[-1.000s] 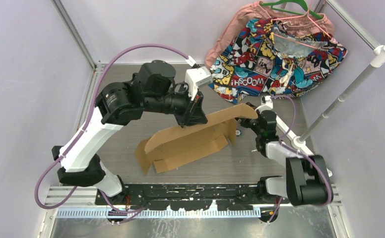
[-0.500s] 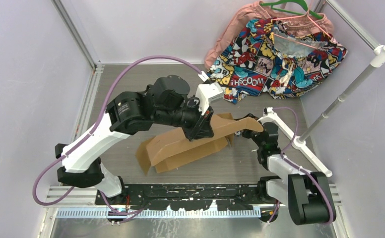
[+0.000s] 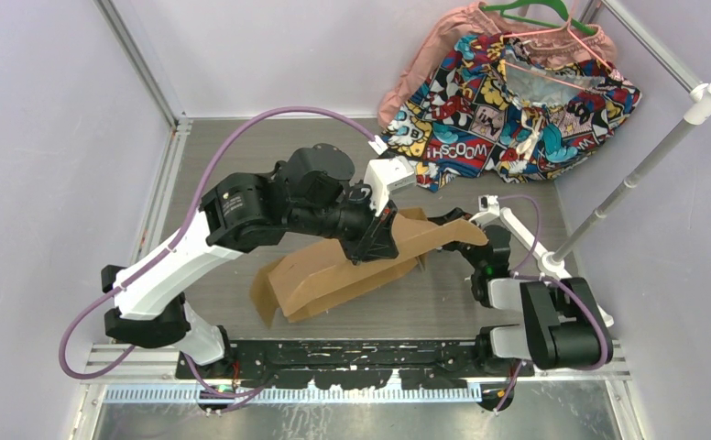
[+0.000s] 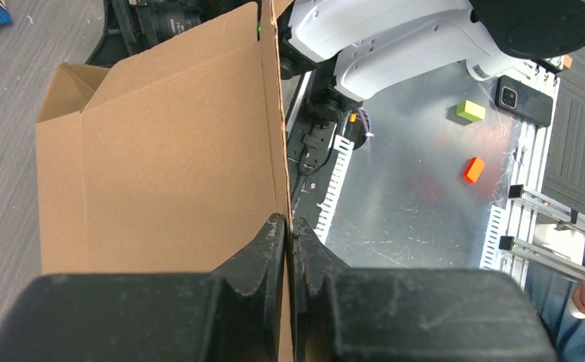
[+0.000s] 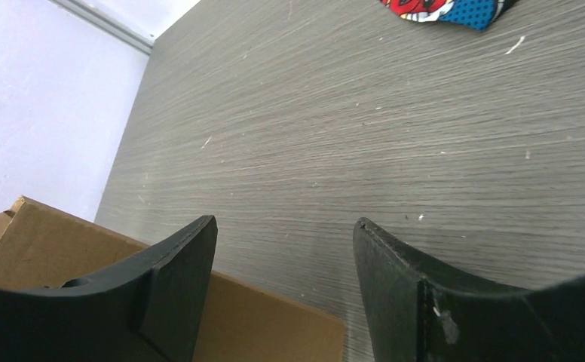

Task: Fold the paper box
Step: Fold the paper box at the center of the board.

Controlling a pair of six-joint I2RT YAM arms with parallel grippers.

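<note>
While pinched along one raised panel edge by the tightly closed left gripper (image 4: 288,226), pictured at the middle of one grey table (image 3: 233,156): one half-folded paper box (image 3: 333,275). At its right end, one right gripper (image 5: 283,237), fingers (image 5: 184,260) spread wide, holding nothing. Behind, far right, one comic-print cloth (image 3: 480,119).

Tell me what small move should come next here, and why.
Probably shift the right gripper sideways toward the near flap of the box, so the flap comes between its jaws. Those jaws stand open with a cardboard flap showing low in the gap between them, and table beyond it. The left gripper has its jaws shut on a raised panel's edge.
</note>
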